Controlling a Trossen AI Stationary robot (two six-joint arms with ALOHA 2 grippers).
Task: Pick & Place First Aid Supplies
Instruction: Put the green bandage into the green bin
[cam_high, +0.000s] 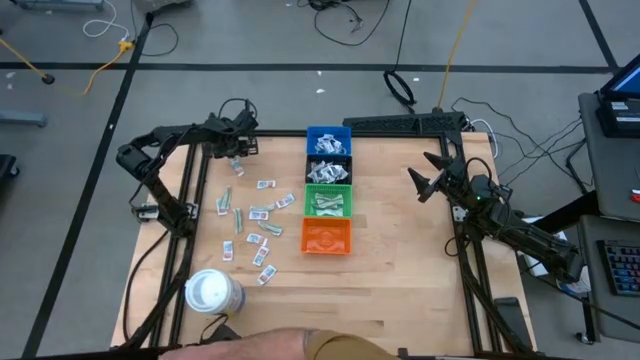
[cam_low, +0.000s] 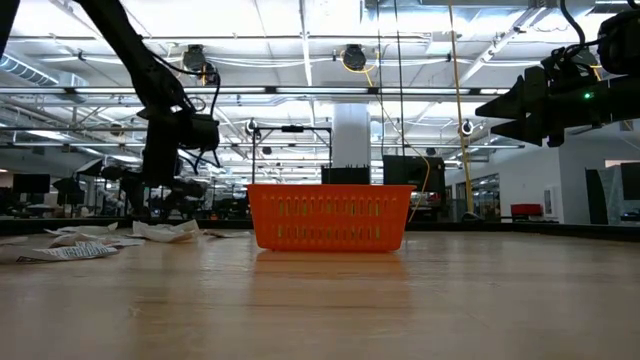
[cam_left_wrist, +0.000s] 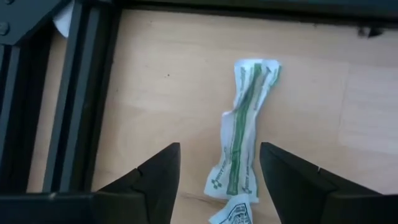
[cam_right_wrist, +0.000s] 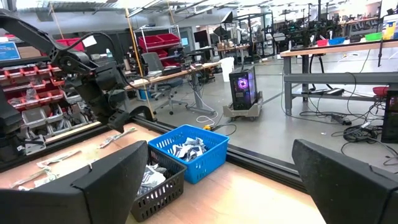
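The first aid supplies are small flat packets scattered on the table's left half (cam_high: 258, 215), with more inside the bins. My left gripper (cam_high: 238, 152) is at the far left of the table, pointing down, open. In the left wrist view its fingers (cam_left_wrist: 219, 149) stand on either side of one crumpled white wrapper with a green stripe (cam_left_wrist: 244, 124), which lies flat on the wood; I see no touch. My right gripper (cam_high: 425, 180) hangs open above the table's right half (cam_right_wrist: 221, 146), holding nothing.
A column of small bins stands mid-table: blue (cam_high: 328, 133), black (cam_high: 311, 172), green (cam_high: 328, 213), orange (cam_high: 327, 248). A large white tub (cam_high: 212, 292) sits near the left front corner. The black frame rail (cam_left_wrist: 68, 93) runs close beside the left gripper. Part of a person shows at the near edge (cam_high: 290, 345).
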